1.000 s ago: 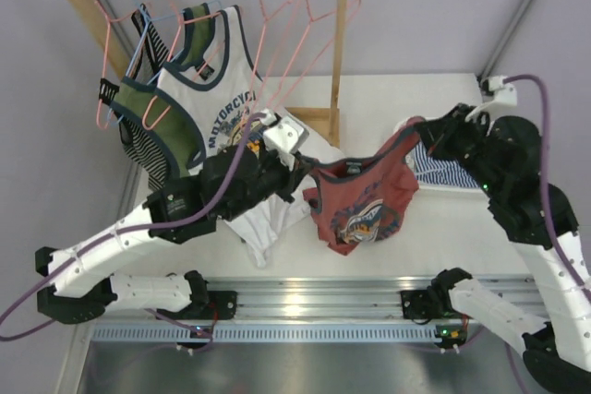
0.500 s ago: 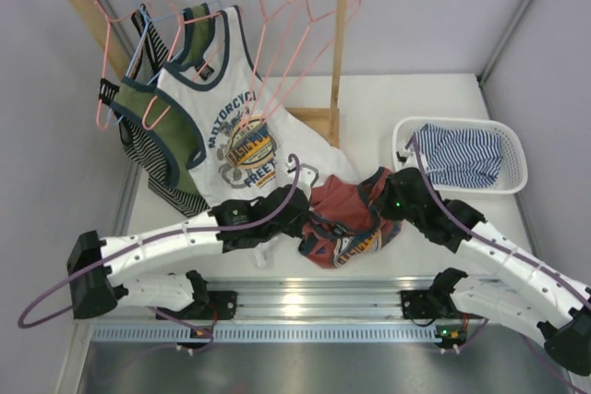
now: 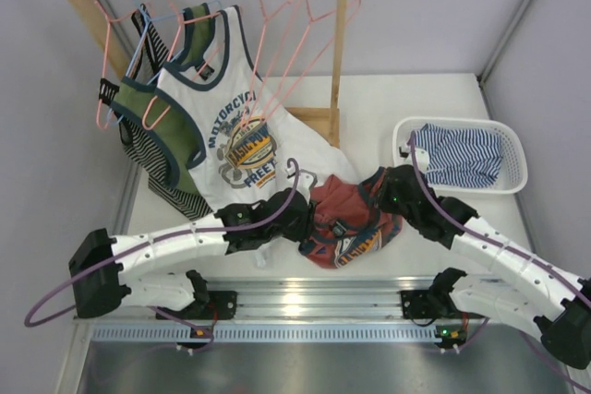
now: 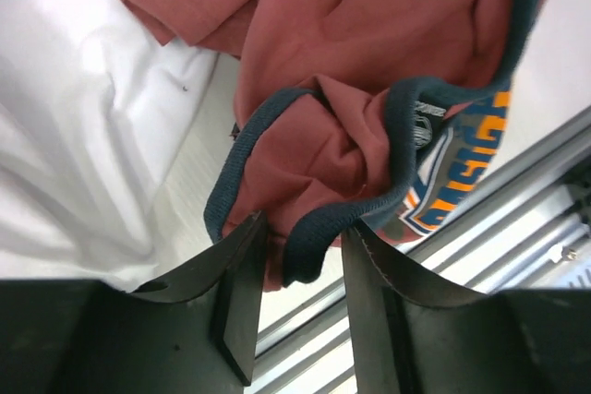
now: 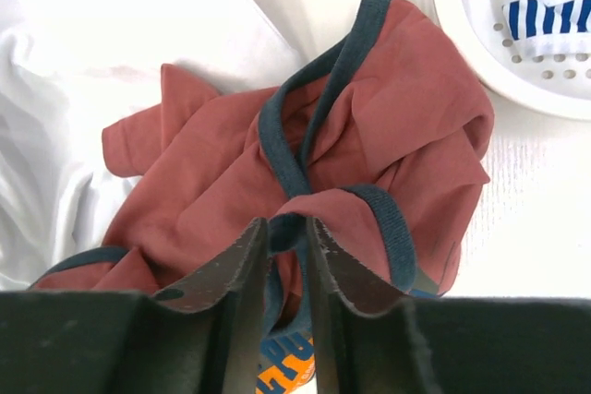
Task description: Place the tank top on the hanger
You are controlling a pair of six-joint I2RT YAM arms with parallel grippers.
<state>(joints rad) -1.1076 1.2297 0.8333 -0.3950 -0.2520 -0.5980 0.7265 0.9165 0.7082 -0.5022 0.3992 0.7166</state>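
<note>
**While both hands meet at it, the red tank top lies bunched on the tabletop**

Although it sits crumpled rather than spread, the tank top [image 3: 355,223] reads clearly: rust-red cloth, dark navy binding at the neck and armholes, and a chest print in orange, white and blue peeking from its near edge. It rests on the tabletop [image 3: 416,99] near the front, partly over the skirt of a white printed tank top [image 3: 231,136], with a white basket [image 3: 512,149] holding a blue-striped garment [image 3: 462,156] off to its right.

From the left wrist view, the cloth [image 4: 369,34] is folded into soft ridges, and a loop of navy-edged hem lies between the fingers of the left hand [image 4: 303,228], which stand apart. In the overhead view this hand [image 3: 305,217] sits at the garment's left edge.

From the right wrist view, the top [image 5: 416,126] shows a navy strap crossing over itself. The right hand [image 5: 287,228] has its fingers close together with a strip of navy trim in the narrow gap; whether they pinch it cannot be told. Overhead, that hand [image 3: 377,198] is at the garment's upper right.

Pink hangers [image 3: 277,62] hang on the wooden rail behind, well apart from the red top.
</note>
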